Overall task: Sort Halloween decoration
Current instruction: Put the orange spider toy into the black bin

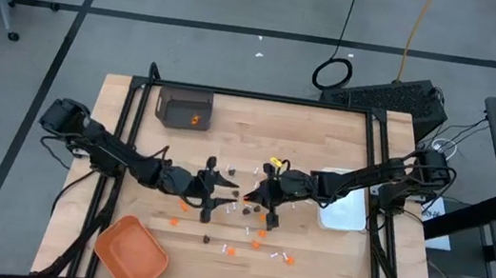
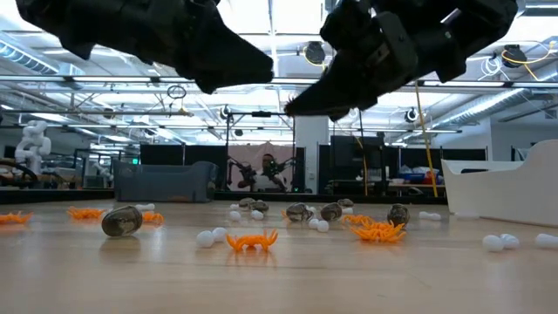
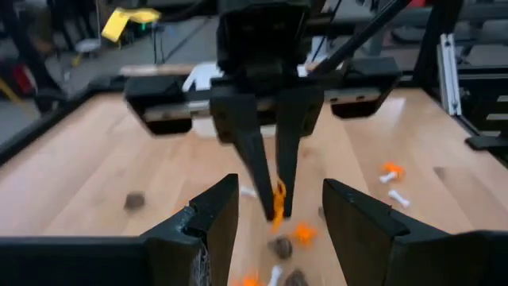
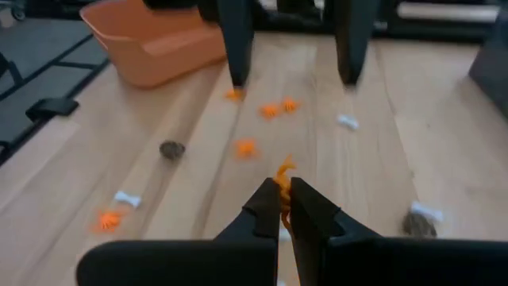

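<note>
Pinching an orange bit (image 4: 282,176) by its tips above the counter (image 1: 325,140), the right gripper (image 4: 283,200) risks dropping it; the left gripper (image 3: 274,214), jaws spread, apparently empty, crowds close.

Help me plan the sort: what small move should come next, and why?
Probably close the left claw on the orange bit so the right can let go. The right claw is shut on it, lifted over the table's middle, while the left claw hangs open facing it.
</note>
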Motion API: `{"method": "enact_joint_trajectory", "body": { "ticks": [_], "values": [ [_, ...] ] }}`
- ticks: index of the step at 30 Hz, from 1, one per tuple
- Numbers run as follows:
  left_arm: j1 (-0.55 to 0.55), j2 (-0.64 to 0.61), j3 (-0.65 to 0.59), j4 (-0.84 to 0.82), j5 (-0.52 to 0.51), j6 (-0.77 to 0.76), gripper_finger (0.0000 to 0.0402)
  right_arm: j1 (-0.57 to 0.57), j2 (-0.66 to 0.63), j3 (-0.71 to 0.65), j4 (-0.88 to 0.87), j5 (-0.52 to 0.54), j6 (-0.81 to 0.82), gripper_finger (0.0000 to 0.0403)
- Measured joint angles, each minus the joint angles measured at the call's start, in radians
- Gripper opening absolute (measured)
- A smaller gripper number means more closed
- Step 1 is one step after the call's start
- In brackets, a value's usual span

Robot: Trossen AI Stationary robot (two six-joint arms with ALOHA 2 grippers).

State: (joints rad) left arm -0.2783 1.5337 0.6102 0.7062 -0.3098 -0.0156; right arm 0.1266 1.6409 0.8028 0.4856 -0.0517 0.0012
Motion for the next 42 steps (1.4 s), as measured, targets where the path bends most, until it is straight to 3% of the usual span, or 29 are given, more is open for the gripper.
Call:
{"method": "enact_joint_trajectory", "body": {
  "ticks": [6,12,29,32,36,42],
  "values": [
    [-0.001,0.085,0.000,0.177,-0.005,0.052,0.0182,0.006,0.000,0.000,0.026,0.002,-0.025,0.0000],
    [-0.004,0.143,0.000,0.226,-0.006,0.075,0.0171,0.006,0.000,0.000,0.029,0.002,-0.037,0.0000],
    [-0.004,0.165,0.000,0.255,-0.009,0.075,0.0016,0.006,0.000,0.000,0.064,0.002,-0.048,0.0000],
    [-0.004,0.165,0.000,0.253,-0.009,0.078,0.0004,0.006,0.000,0.000,0.066,0.002,-0.036,0.0002],
    [-0.004,0.165,0.000,0.253,-0.030,0.075,0.0001,0.006,0.000,0.000,0.070,0.006,0.009,0.0027],
    [-0.002,0.158,0.000,0.255,-0.045,0.029,0.0000,0.006,-0.001,0.000,0.023,0.038,0.024,0.0116]
  ]
}}
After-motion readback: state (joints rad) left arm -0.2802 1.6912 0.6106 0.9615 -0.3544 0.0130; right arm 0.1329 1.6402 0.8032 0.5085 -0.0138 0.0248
